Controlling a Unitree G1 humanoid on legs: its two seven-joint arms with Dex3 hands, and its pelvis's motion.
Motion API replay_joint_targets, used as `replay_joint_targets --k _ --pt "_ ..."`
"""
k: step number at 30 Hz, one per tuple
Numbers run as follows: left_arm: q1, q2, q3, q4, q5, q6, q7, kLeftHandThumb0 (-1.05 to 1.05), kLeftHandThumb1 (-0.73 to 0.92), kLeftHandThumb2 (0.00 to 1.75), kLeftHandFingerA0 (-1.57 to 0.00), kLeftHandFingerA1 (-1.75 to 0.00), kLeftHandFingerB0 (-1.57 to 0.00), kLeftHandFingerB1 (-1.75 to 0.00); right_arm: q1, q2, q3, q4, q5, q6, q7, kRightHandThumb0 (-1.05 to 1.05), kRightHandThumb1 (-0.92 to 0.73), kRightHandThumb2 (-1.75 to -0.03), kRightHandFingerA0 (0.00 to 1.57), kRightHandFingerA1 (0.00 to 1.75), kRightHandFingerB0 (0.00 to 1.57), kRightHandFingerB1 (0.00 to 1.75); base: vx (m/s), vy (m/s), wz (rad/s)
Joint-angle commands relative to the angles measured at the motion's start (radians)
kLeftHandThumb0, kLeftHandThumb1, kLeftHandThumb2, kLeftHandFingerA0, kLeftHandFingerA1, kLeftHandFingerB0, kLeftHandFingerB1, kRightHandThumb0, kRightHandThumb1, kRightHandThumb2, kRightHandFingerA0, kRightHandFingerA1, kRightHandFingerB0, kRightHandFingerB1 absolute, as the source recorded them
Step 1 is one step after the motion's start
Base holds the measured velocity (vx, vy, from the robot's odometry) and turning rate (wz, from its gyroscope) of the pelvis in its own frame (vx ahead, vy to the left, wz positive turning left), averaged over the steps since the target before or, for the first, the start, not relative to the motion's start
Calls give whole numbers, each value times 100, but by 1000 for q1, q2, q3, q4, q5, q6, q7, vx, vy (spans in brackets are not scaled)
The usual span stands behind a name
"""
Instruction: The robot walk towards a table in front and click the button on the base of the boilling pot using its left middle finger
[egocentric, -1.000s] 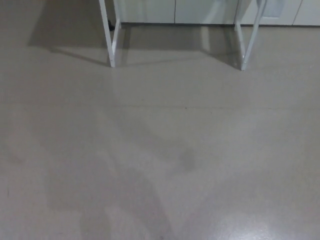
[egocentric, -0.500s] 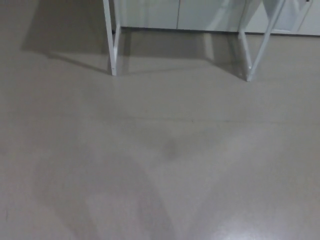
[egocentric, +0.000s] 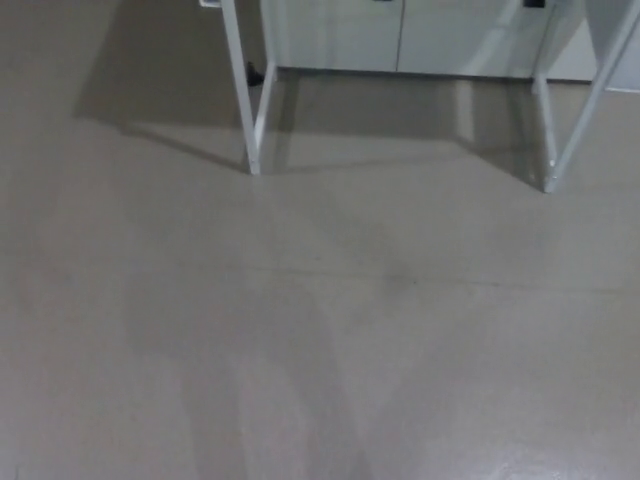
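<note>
Bare grey floor (egocentric: 320, 330) fills the near view. White desk legs (egocentric: 250, 110) far ahead; cabinet fronts (egocentric: 400, 35) apparently behind. Neither robot hand visible; state unknowable.

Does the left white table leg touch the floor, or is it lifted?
Touching. In the head view the left table leg runs down to the floor and its foot ends on it with no gap, its shadow starting right at the base.

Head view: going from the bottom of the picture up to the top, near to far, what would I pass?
Bare grey floor → faint seam line across the floor → white table legs, left and right → white cabinet doors behind them. No robot hand shows.
</note>
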Motion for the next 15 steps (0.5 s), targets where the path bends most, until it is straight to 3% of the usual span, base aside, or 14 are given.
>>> replay_joint_targets --k 1,3,7,13,14,15 --pt "8 15 -4 19 14 -37 21 -37 49 65 -33 -42 -17 -36 22 -4 8 10 -7 -7 -8 -43 -46 -77 58 61 34 50 325 134 -31" --pt "34 14 -4 20 11 -52 13 -30 57 58 -36 -38 -19 -30 39 -4 11 23 -7 -16 -6 -42 -46 -76 59 61 34 49 365 316 32" --pt "57 17 -3 7 6 -62 6 -37 50 66 -29 -42 -16 -36 43 -2 24 17 -17 -11 -16 -43 -45 -77 59 63 34 50 363 359 -27" --pt "45 22 -9 3 11 -58 7 -38 51 66 -29 -42 -15 -35 36 2 28 7 -16 -22 -21 -42 -44 -77 67 66 35 52 171 10 8" --pt "41 22 -7 4 8 -59 5 -38 50 66 -29 -42 -16 -36 32 3 28 8 -16 -21 -22 -34 -56 -57 72 58 41 42 152 -130 14" --pt "36 22 -2 6 3 -62 3 -38 50 66 -29 -42 -16 -36 25 4 28 9 -15 -21 -22 -34 -56 -57 72 58 41 42 56 -162 8"
